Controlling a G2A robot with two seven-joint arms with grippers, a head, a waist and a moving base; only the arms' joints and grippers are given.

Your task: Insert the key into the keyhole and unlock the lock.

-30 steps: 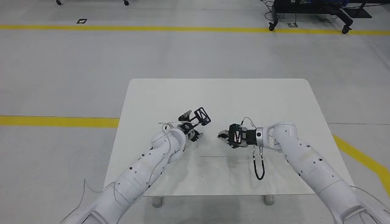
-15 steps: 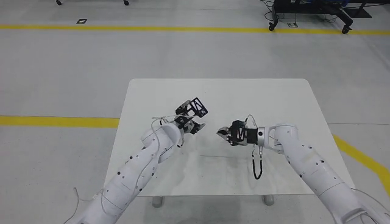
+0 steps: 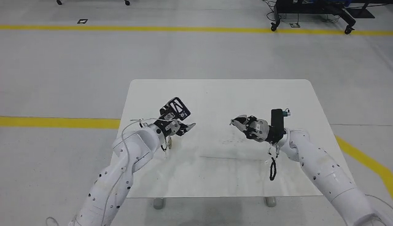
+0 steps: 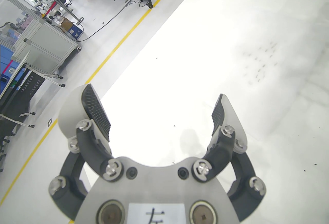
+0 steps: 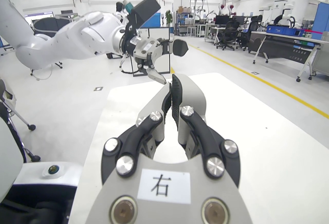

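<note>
Held the left end effector (image 4: 156, 96) wide open and empty over the counter (image 4: 231, 29), right end effector (image 5: 171, 83) pinched shut opposite, seemingly squared up for two-handed work; couldn't place key or lock.

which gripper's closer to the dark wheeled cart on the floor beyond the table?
Right. The right gripper is over the table's middle, on the cart's side. The left gripper is farther off, toward the opposite side.
</note>
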